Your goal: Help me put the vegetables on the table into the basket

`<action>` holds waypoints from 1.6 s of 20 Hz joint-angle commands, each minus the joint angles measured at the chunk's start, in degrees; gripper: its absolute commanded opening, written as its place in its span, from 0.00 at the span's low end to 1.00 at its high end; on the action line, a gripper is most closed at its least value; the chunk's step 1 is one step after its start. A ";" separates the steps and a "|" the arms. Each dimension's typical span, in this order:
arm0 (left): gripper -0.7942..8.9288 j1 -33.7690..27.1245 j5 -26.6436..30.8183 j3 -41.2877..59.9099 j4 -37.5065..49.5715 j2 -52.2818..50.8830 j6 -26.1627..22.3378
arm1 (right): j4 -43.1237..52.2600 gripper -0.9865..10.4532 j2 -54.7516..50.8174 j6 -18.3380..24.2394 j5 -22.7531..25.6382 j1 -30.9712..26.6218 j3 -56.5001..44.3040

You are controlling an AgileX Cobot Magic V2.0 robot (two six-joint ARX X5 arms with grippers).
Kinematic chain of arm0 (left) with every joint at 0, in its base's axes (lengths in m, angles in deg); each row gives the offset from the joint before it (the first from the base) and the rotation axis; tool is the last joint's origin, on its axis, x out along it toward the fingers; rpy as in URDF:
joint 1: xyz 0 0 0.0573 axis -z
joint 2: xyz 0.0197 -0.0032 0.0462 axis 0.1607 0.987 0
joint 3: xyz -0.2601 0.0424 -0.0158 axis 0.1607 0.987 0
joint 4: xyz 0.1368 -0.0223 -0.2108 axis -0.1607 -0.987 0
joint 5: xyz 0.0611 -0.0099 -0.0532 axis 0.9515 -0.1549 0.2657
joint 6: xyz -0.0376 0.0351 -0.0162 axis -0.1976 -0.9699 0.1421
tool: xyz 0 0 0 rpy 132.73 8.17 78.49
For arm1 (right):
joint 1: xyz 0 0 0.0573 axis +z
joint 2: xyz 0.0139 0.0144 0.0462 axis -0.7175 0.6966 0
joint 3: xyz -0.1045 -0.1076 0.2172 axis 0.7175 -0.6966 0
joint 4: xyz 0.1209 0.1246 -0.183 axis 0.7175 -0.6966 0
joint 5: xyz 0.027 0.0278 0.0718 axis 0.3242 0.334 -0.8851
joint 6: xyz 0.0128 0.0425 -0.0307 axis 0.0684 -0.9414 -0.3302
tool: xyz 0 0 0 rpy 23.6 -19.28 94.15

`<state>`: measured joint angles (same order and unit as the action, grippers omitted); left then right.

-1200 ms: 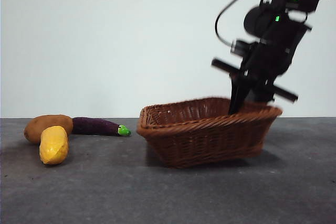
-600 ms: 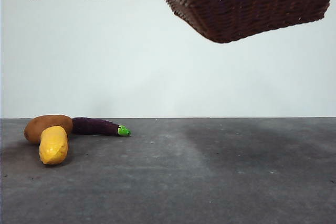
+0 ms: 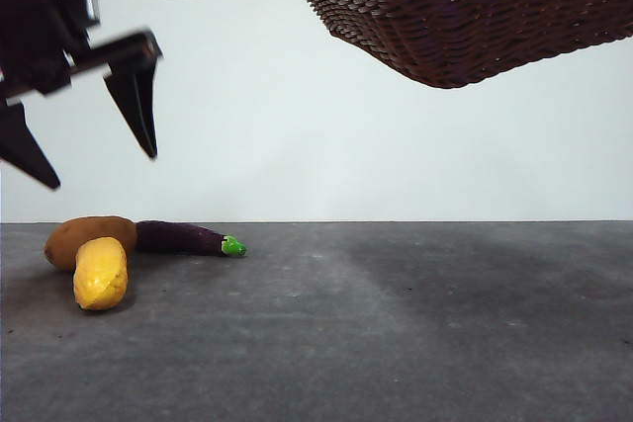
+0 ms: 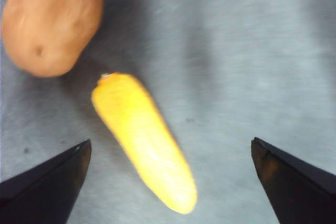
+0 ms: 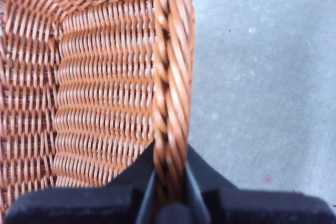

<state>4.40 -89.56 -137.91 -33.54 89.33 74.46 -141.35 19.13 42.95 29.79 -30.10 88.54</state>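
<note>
From the front I see the basket [image 3: 465, 17] held high and tilted, while potato [image 3: 87, 239], yellow vegetable [image 3: 100, 274] and eggplant [image 3: 183, 238] lie on the table [image 3: 396, 323], so nothing is loaded yet. My left gripper [image 4: 168, 166] hangs spread wide above the yellow one. My right gripper [image 5: 170, 182] pinches the basket's rim.

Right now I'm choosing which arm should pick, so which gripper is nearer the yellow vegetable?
Left. The left gripper hangs open just above the yellow vegetable; the right gripper is shut on the basket rim, held high across the table.
</note>
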 commanded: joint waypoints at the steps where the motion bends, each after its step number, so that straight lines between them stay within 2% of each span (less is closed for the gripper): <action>1: 0.79 0.55 3.69 0.11 0.98 3.23 1.84 | 0.94 0.08 -0.15 0.28 -0.74 0.04 0.44; 10: 0.79 0.70 5.81 0.09 3.02 10.38 6.27 | 1.38 0.08 -0.15 1.57 -2.12 0.04 0.44; 19: 0.78 1.70 6.62 0.09 3.58 15.47 6.95 | 1.31 0.08 -0.13 2.36 -2.14 0.04 0.44; 20: 0.71 1.77 6.62 0.09 3.87 15.61 7.26 | 1.25 0.08 -0.13 2.62 -2.14 0.04 0.44; 22: 0.51 1.77 6.54 0.09 4.46 15.61 7.41 | 1.05 0.08 -0.13 2.67 -2.12 0.04 0.44; 26: 0.17 1.88 5.95 0.09 4.33 15.61 7.39 | 0.94 0.08 -0.13 2.78 -2.12 0.04 0.44; 29: 0.07 1.95 3.10 0.09 4.33 15.61 7.37 | 0.72 0.08 -0.11 2.78 -2.12 0.04 0.44; 32: 0.07 2.16 2.99 0.09 3.87 15.61 7.34 | 0.31 0.08 -0.11 2.80 -2.12 0.04 0.44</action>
<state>6.32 -86.59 -138.07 -29.61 104.17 81.52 -141.86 19.13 45.97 28.30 -30.10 88.54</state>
